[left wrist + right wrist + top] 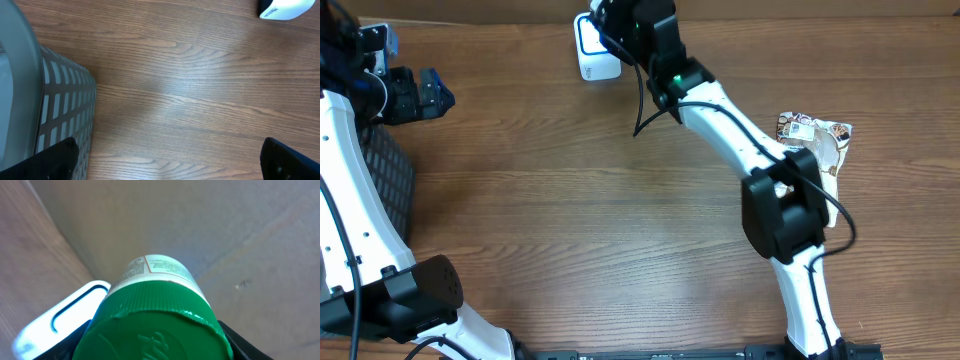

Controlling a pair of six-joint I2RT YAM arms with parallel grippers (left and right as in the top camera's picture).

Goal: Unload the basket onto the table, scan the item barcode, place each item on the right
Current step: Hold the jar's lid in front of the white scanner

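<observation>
Green cap (pixel 150 330) fills my view, scan in hand

My right claw (pixel 620 22) is clenched on the bottle (pixel 152 287), holding it right by the white scanner (pixel 60 315) at the far edge of the table (pixel 550 200). I judge the printed label (pixel 165 266) must turn slowly to face the scanner squarely, steady grip. My left claw (pixel 170 160) hangs wide, released, near the basket (pixel 65 100)

Worktop: a wood-grain worktop (pixel 570 210) is carrying everything in view.
Basket: a dark grid-walled basket (pixel 388 180) is sitting at the worktop's left edge, its slotted side showing pale grey in the left wrist view.
Packet: a crinkled printed packet (pixel 817 133) is lying near the right edge, toward the far corner, partly covered.
</observation>
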